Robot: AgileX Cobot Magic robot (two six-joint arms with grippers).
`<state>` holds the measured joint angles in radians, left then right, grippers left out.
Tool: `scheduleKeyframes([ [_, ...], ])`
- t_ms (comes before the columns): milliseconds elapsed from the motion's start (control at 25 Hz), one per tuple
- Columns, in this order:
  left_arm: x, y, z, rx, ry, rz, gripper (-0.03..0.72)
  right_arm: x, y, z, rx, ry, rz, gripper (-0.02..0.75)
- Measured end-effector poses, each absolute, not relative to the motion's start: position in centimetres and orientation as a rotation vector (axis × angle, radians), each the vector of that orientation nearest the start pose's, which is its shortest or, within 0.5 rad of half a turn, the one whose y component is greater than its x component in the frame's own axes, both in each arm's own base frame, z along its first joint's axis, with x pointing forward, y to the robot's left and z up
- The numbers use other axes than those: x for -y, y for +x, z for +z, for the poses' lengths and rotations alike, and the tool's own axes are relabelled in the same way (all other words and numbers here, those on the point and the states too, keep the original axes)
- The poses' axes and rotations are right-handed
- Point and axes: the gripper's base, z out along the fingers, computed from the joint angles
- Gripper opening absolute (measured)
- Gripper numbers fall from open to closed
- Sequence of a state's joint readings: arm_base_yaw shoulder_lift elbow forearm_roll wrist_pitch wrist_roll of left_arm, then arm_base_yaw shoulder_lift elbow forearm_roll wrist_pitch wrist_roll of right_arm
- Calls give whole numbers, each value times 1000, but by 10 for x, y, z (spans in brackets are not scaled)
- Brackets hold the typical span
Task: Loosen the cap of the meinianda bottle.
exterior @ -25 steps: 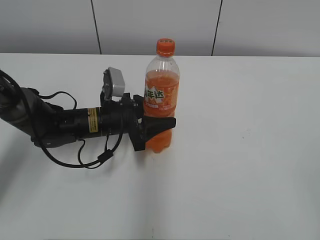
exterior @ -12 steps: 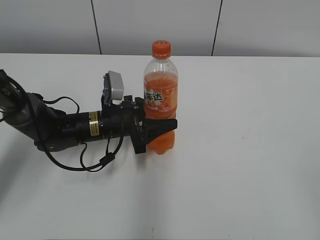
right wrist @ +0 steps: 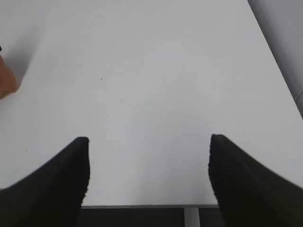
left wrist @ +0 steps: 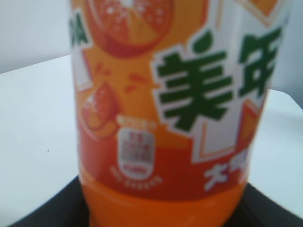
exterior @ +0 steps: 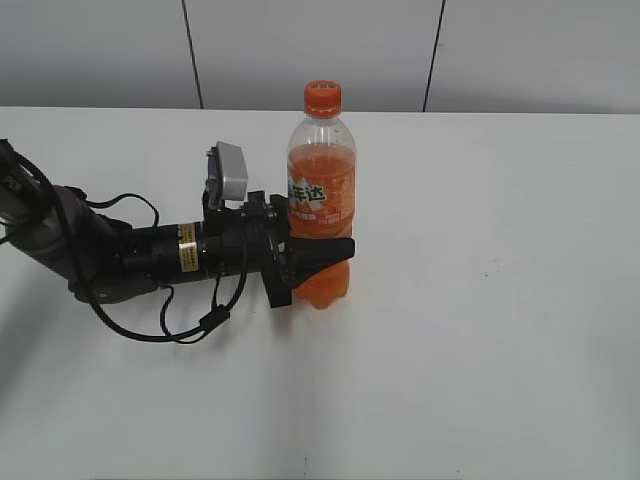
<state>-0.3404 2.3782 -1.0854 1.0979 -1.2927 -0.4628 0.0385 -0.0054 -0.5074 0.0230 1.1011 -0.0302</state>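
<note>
The meinianda bottle [exterior: 322, 190] stands upright on the white table, its clear body mostly full of orange soda. On top sits the orange cap [exterior: 323, 98], with nothing touching it. My left gripper [exterior: 335, 247] reaches in from the left, lying low, and is shut on the bottle's lower body just under the label. The left wrist view is filled by the bottle's label [left wrist: 165, 118], with black fingers [left wrist: 42, 215] at both bottom corners. My right gripper [right wrist: 149, 161] is open above bare table, out of the exterior view; an orange sliver of the bottle [right wrist: 5, 81] shows at its left edge.
The white table [exterior: 480, 330] runs wide to the right and front of the bottle. The left arm and its looping cables [exterior: 130, 255] lie across the left side. A grey panelled wall [exterior: 300, 50] stands behind. The table's edge [right wrist: 142, 206] lies right below the right gripper.
A second ago the bottle leaned slightly right in the left gripper; it came upright and the arm shifted a little. Nothing has moved over the last half second.
</note>
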Motion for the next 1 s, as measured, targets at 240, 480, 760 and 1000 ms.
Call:
scheduleKeyframes([
  [240,203,339,55,-1468,1047,-1120,389,-2,-4,298,-2072,-153,-7,586],
  [480,203,339,55,-1468,1047,-1120,389,-9,37,342,-2200,-196,55,586],
  [760,203,339,55,-1468,1046,-1120,389,-21,113,373,-2418,-218,214,586],
  [1000,203,339,55,-1468,1045,-1120,389,-32,188,384,-2552,-214,352,586],
])
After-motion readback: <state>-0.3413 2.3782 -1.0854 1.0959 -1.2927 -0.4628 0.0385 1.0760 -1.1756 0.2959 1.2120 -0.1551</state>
